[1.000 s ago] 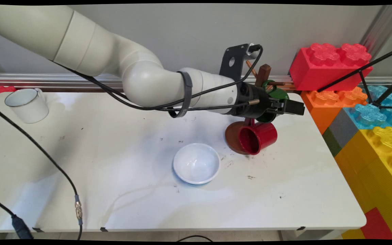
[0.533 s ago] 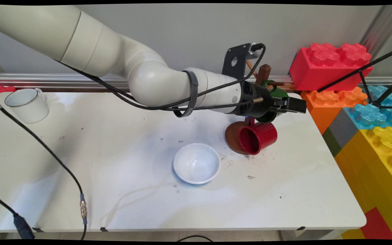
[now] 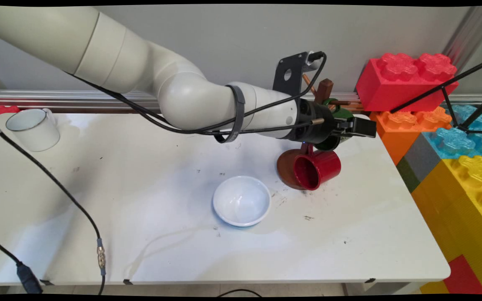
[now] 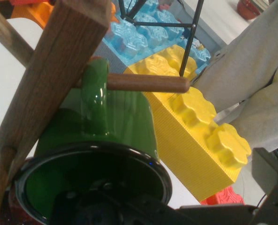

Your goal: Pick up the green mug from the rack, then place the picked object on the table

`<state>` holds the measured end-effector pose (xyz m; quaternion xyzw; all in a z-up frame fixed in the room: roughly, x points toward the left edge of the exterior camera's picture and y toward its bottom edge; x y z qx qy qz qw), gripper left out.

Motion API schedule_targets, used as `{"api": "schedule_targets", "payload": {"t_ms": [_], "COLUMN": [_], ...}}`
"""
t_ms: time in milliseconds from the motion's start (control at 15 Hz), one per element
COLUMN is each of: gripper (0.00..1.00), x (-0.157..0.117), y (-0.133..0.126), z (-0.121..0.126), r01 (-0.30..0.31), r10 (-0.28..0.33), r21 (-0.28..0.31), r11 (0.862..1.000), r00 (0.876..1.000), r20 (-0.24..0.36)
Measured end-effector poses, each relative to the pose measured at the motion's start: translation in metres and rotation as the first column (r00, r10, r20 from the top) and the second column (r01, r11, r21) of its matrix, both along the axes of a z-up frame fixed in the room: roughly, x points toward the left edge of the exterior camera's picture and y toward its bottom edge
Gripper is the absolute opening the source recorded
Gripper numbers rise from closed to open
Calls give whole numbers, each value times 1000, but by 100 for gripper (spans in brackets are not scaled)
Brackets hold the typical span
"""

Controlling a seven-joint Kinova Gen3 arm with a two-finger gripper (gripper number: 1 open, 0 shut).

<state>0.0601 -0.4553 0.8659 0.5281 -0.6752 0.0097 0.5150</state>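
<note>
green mug (image 4: 115,126) on peg (image 4: 148,83), near table edge (image 3: 385,150)

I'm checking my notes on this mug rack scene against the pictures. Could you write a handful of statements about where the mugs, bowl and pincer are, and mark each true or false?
1. The green mug hangs by its handle on a peg of the wooden rack. True.
2. The red mug stands upright on the table. False: it hangs on its side low on the rack, its opening facing the camera.
3. The pincer is at the green mug. True.
4. The white bowl holds a spoon. False: it is empty.
5. The white mug stands beside the rack. False: it is at the table's far left corner.
</note>
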Motion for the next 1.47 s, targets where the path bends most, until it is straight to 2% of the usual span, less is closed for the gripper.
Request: {"api": "schedule_targets", "payload": {"t_ms": [67,133,1467], "gripper": [100,0,0], "x": [0,0,9], "y": [0,0,1], "z": [0,1,1], "r01": [-1,-3,-12], "r10": [1,3,12], "r21": [1,1,18], "r11": [1000,1000,1000], "r00": [1000,1000,1000], "r20": [-1,-2,9]}}
